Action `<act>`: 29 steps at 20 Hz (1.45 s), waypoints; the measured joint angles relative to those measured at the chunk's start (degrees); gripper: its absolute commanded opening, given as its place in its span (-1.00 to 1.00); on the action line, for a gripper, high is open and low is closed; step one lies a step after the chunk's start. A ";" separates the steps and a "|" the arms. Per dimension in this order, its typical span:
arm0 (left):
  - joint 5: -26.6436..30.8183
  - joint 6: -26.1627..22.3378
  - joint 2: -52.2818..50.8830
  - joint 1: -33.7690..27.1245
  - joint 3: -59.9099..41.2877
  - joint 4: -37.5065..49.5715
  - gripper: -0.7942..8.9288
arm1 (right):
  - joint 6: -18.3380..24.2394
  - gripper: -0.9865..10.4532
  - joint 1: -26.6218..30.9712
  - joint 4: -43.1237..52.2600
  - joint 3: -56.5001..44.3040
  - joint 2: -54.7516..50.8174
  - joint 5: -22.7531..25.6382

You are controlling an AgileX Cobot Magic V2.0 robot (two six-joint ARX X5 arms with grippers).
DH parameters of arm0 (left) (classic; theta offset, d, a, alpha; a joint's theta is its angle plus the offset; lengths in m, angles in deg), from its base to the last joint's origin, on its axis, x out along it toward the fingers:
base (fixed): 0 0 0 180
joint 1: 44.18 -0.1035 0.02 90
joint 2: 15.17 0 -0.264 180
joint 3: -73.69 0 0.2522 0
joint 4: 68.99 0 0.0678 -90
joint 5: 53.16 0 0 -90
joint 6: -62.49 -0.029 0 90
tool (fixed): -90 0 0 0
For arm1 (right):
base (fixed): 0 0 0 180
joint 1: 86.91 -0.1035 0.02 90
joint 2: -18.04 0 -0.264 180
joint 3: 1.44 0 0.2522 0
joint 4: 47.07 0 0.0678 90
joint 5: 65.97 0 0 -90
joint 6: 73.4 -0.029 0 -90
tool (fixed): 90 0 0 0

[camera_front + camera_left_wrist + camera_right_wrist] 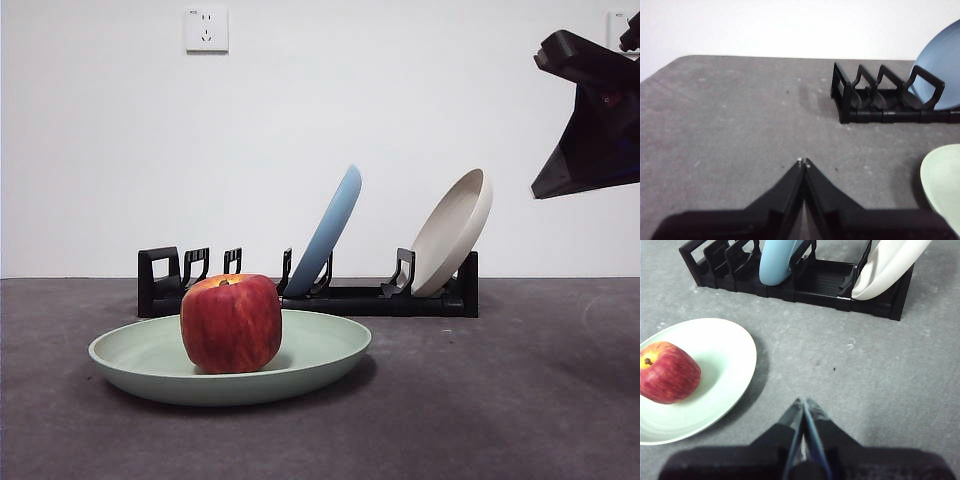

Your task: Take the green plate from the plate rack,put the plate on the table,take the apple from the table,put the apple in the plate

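The green plate (pixel 325 350) lies flat on the dark grey table (pixel 500 400), in front of the black plate rack (pixel 340 297). The red apple (pixel 231 322) sits upright in the plate. The right wrist view shows the apple (pixel 667 372) in the plate (pixel 720 360), with my right gripper (pixel 803 401) shut and empty, raised to the right of the plate. It shows dark at the top right of the front view (pixel 590 120). My left gripper (pixel 803 161) is shut and empty over bare table to the left of the rack (pixel 875 97), with the plate's edge (pixel 945 180) near.
A blue plate (pixel 328 230) and a beige plate (pixel 455 230) lean in the rack's slots. A white wall with a socket (pixel 206 29) stands behind the table.
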State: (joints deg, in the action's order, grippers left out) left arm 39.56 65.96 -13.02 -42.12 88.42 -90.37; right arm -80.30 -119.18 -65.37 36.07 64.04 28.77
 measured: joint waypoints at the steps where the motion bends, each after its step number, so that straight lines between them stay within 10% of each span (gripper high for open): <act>1: 0.02 0.00 -0.98 -0.31 0.00 -1.79 -0.84 | 0.00 -0.86 0.00 0.02 0.00 0.00 0.00; 23: -1.46 0.22 -1.88 -1.33 0.00 -3.10 -0.84 | 0.31 -0.86 0.48 -2.71 0.00 -1.99 0.63; 29: -1.44 0.22 -1.88 -1.33 0.00 -3.10 -0.84 | 6.73 -0.86 15.47 -14.49 0.00 -22.23 1.27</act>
State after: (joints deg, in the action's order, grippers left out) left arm 38.12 66.18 -14.90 -43.45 88.42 -93.47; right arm -73.57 -103.71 -79.86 36.07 41.81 30.03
